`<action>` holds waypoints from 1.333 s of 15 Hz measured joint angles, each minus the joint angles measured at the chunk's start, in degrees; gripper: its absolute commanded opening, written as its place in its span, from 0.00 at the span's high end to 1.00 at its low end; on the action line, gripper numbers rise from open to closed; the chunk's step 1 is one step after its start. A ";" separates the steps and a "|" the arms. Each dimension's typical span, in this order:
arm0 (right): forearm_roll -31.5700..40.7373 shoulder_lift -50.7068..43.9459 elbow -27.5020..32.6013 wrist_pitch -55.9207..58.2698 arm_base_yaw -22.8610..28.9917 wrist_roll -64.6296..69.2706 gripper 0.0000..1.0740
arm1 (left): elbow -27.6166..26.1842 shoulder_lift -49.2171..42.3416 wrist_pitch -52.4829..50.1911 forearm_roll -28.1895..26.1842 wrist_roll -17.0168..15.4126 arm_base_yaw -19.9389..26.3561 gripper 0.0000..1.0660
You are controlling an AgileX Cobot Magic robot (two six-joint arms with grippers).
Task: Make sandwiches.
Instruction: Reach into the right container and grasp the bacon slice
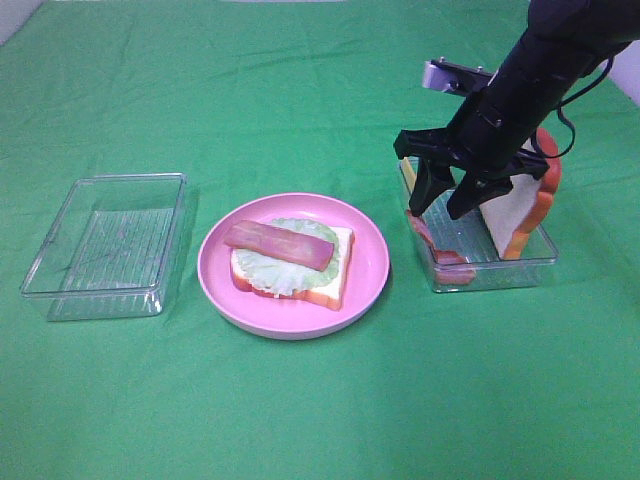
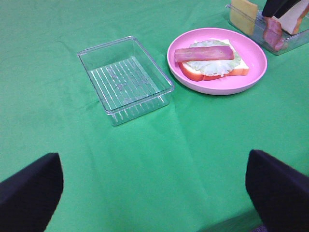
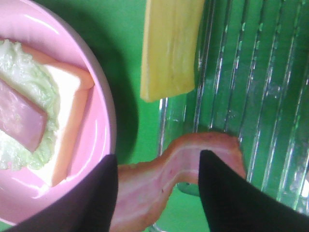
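The open-faced sandwich (image 1: 290,262) lies on the pink plate (image 1: 372,262): a white bread slice, pale green lettuce, and a pink bacon strip (image 1: 278,243) on top. It also shows in the left wrist view (image 2: 212,60) and the right wrist view (image 3: 43,116). My right gripper (image 1: 440,200) is open over the near-left end of the right clear tray (image 1: 495,276). In the right wrist view its fingers (image 3: 227,193) straddle a loose bacon strip (image 3: 164,179). Yellow cheese (image 3: 169,48) and an upright bread slice (image 1: 520,205) stand in that tray. My left gripper (image 2: 154,198) is open and empty, well above the cloth.
An empty clear tray (image 1: 105,245) stands left of the plate and also shows in the left wrist view (image 2: 125,77). Everything sits on a green cloth (image 1: 300,100). My left arm is outside the exterior high view.
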 measured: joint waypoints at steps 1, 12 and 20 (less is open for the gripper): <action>0.17 0.00 0.00 0.00 0.00 0.00 0.53 | 0.00 0.00 0.00 0.00 0.00 0.00 0.09; 0.63 -2.29 -4.24 7.45 0.00 -0.63 0.34 | 0.00 0.00 0.00 0.00 0.00 0.00 0.09; -10.94 -2.29 -4.41 8.25 7.85 5.33 0.35 | 0.00 0.00 0.00 0.00 0.00 0.00 0.09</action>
